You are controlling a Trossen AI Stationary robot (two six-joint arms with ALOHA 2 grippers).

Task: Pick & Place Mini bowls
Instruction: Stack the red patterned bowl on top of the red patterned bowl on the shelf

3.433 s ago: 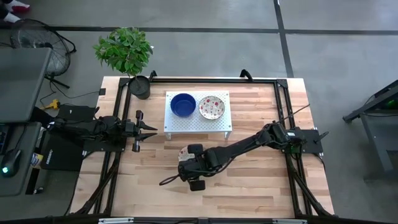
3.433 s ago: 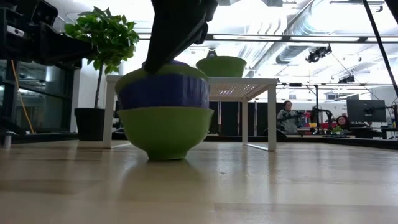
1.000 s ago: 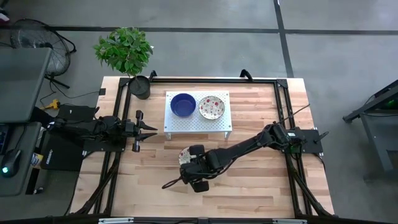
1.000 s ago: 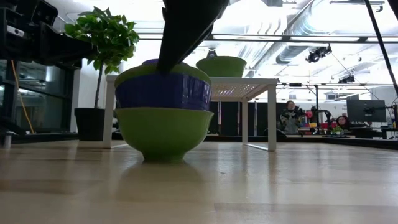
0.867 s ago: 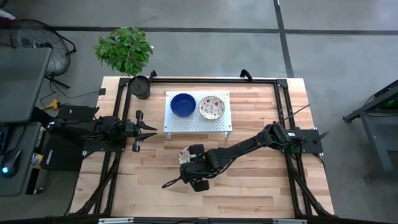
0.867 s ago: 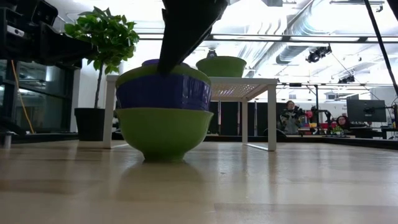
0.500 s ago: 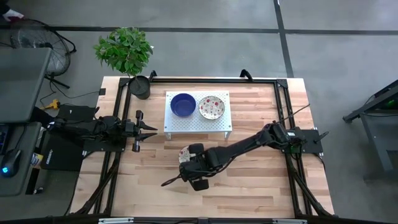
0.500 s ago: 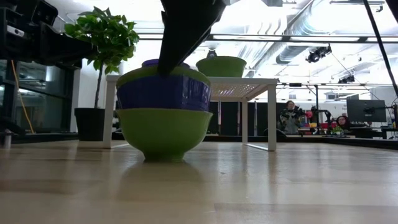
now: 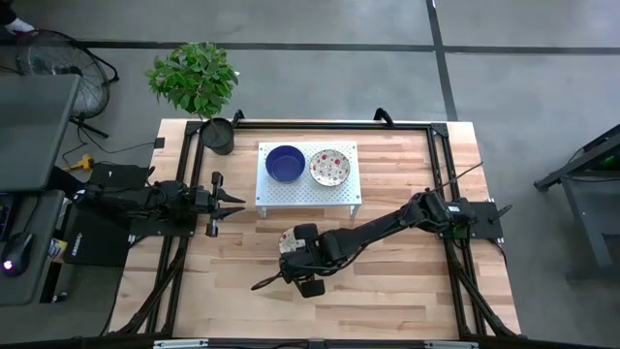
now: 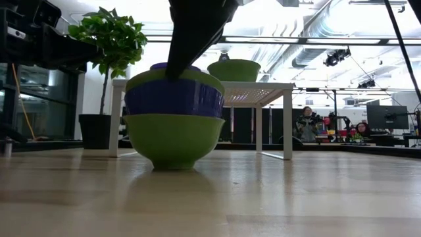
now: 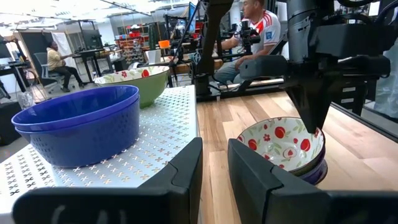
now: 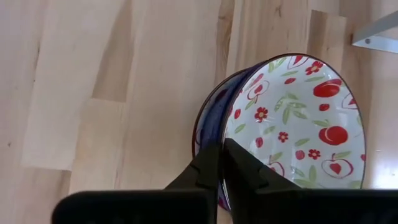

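The wooden tabletop (image 9: 387,281) carries a white perforated stand (image 9: 308,191), on which a solid blue mini bowl (image 9: 285,163) and a floral mini bowl (image 9: 329,167) sit side by side. In front of the stand, on the bare wood, is a stack of mini bowls (image 10: 173,122) (green-sided at the bottom, a blue one nested in it, a floral-lined one on top). The right arm reaches across to this stack, and the right tool (image 12: 221,163) is pinched on the rim of the top floral bowl (image 12: 292,124), fingers nearly pressed together. The left tool (image 9: 225,203) waits near the tabletop's left edge, its fingers slightly spread. A potted plant (image 9: 199,87) stands at the far left corner.
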